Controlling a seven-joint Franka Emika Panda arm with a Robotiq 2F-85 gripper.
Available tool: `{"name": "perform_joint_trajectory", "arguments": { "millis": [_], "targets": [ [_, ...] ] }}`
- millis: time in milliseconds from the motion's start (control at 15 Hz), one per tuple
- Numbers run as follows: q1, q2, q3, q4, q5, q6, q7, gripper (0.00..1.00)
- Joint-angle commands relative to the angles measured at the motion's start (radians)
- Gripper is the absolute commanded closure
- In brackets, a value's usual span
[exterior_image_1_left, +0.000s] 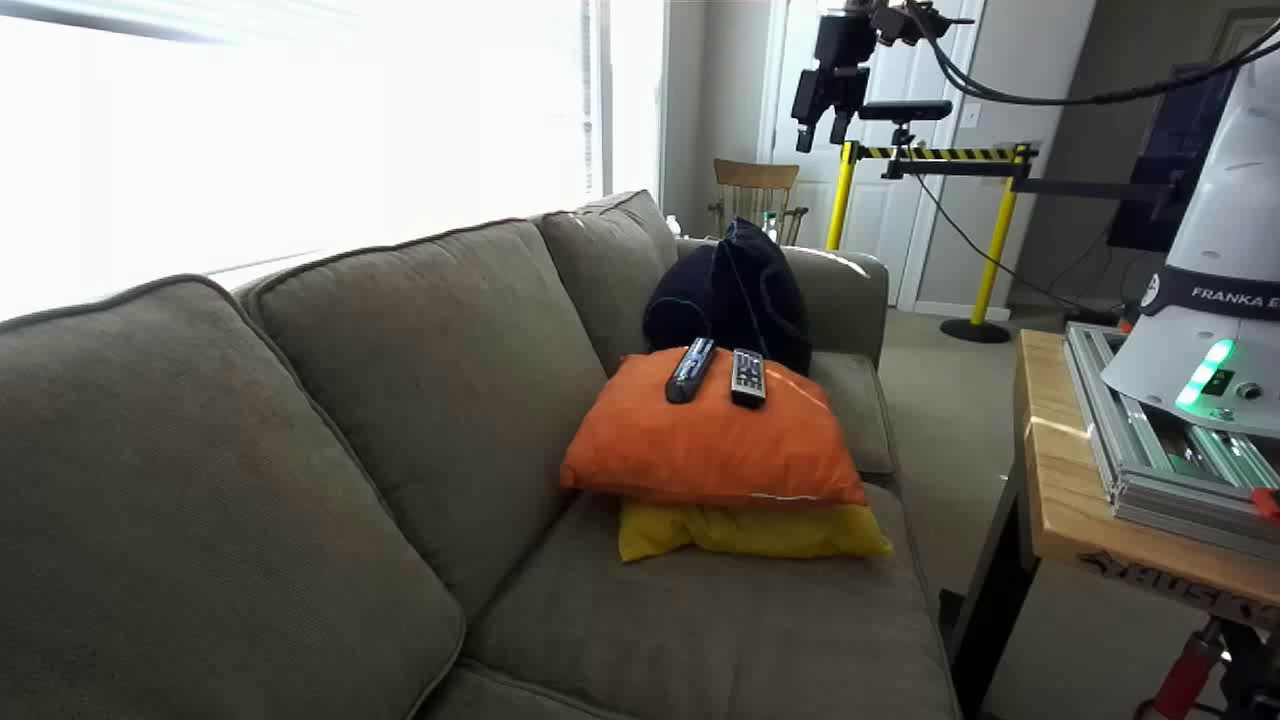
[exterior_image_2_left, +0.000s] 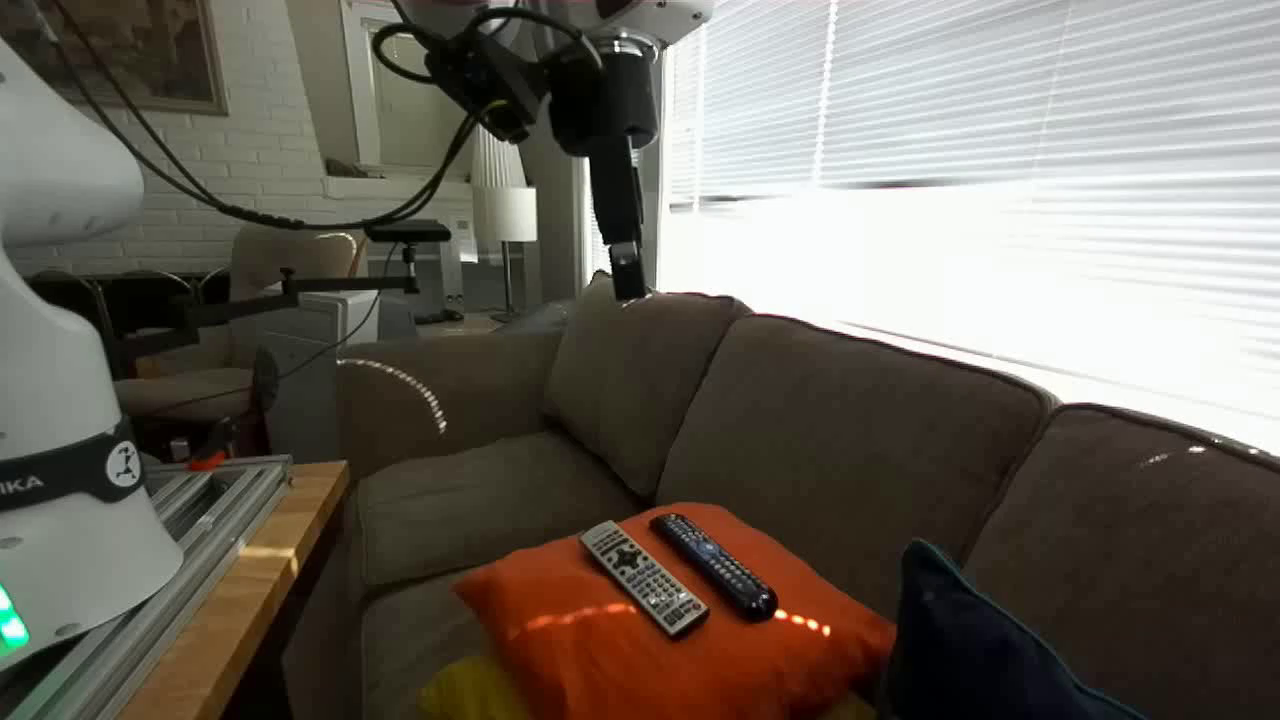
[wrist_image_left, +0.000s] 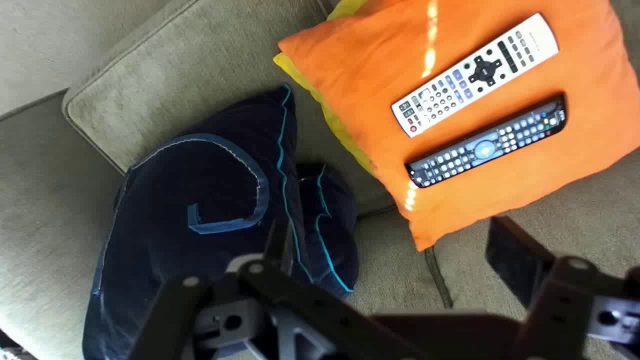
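My gripper (exterior_image_1_left: 822, 136) hangs high above the couch, pointing down, and also shows edge-on in an exterior view (exterior_image_2_left: 628, 272). In the wrist view its fingers (wrist_image_left: 397, 250) stand wide apart with nothing between them. A silver remote (wrist_image_left: 475, 75) and a black remote (wrist_image_left: 487, 142) lie side by side on an orange pillow (wrist_image_left: 360, 65). Both exterior views show the silver remote (exterior_image_1_left: 748, 378) (exterior_image_2_left: 645, 578) and the black remote (exterior_image_1_left: 690, 370) (exterior_image_2_left: 715, 565). A yellow pillow (exterior_image_1_left: 760, 532) lies under the orange one. A dark blue pillow (wrist_image_left: 215, 180) with a curled trim stands beside them.
The grey-brown couch (exterior_image_1_left: 400, 420) has tall back cushions below a bright window (exterior_image_2_left: 950, 270). The robot base stands on a wooden table (exterior_image_1_left: 1050, 480) beside the couch. A camera on a bracket (exterior_image_1_left: 905, 110) stands near the gripper. Cables (exterior_image_1_left: 1090, 98) hang along the arm.
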Motion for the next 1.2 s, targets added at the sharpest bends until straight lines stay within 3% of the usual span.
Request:
{"name": "perform_joint_trajectory", "arguments": {
  "millis": [0, 467, 600, 1000, 1133],
  "targets": [
    [0.014, 0.000, -0.014, 0.002, -0.005, -0.003, 0.003, 0.00],
    [0.014, 0.000, -0.014, 0.002, -0.005, -0.003, 0.003, 0.00],
    [0.061, 0.004, -0.057, -0.006, 0.086, 0.040, -0.133, 0.00],
    [0.181, 0.141, -0.114, -0.027, 0.218, 0.296, -0.477, 0.00],
    [0.106, 0.227, -0.044, -0.010, 0.065, 0.346, -0.226, 0.00]
  ]
}}
